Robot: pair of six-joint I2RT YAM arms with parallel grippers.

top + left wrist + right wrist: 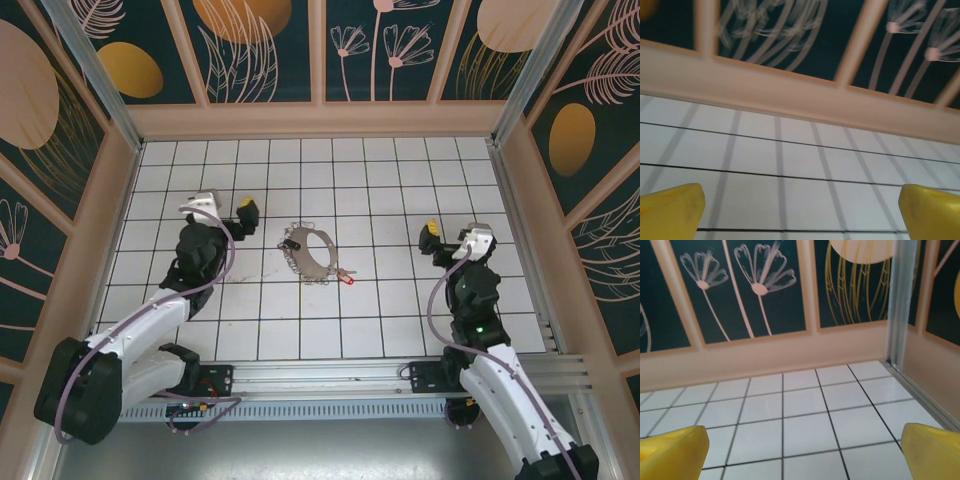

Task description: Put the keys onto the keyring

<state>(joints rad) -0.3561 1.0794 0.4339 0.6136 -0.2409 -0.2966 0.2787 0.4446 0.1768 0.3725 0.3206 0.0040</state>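
The left pincer point(246, 213) hangs wide open and empty over the white table point(380, 320), its yellow fingertips point(671, 212) spread far apart. Near its right side, a little closer to the arm bases, lies the keyring point(329, 248). Its oval seems to slant from far-left to near-right, with a dark-headed key point(292, 243) at its left edge and a red-headed key point(348, 279) at its near-right end. The right pincer point(432, 237), equally wide open and empty, stands farther off, so the left arm looks better placed to reach.
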